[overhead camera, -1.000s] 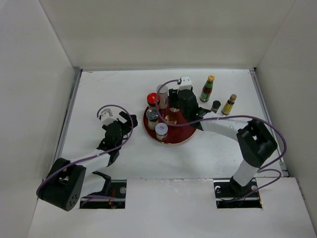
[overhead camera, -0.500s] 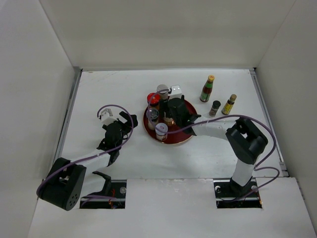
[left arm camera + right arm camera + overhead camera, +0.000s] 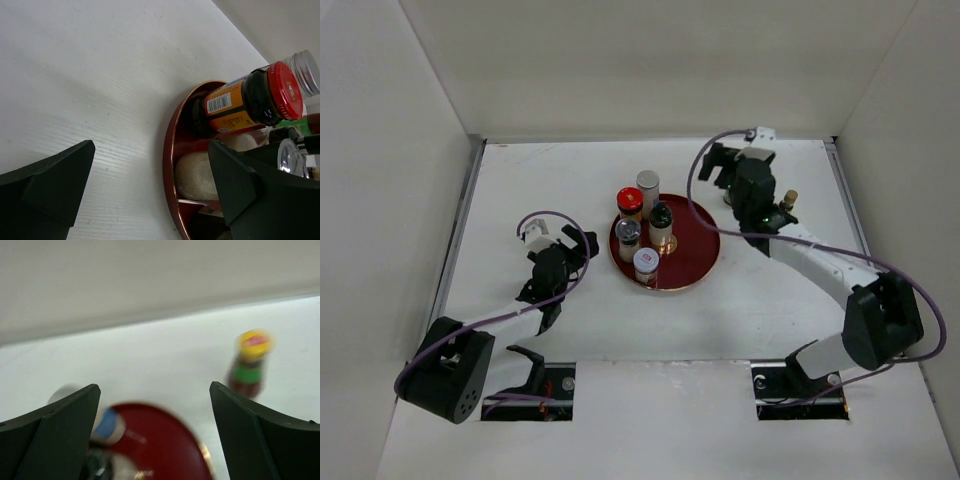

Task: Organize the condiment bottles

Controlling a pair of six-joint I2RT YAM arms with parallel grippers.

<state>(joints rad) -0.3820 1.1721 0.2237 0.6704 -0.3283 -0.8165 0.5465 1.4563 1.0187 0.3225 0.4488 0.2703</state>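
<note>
Left claw (image 3: 151,145): wide open, empty, at the tray's (image 3: 698,250) 9 o'clock.
Right claw (image 3: 154,387): released, gaping, empty, at its 1 o'clock.
Condiment bottles (image 3: 661,215): five stand on the tray, red-capped jar (image 3: 630,200) at 11 o'clock; yellow-capped bottle (image 3: 788,203) outside, at 2 o'clock.

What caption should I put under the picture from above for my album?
Bottles crowd the dark-red tray; the left pincer and right pincer hover open on either side.
</note>
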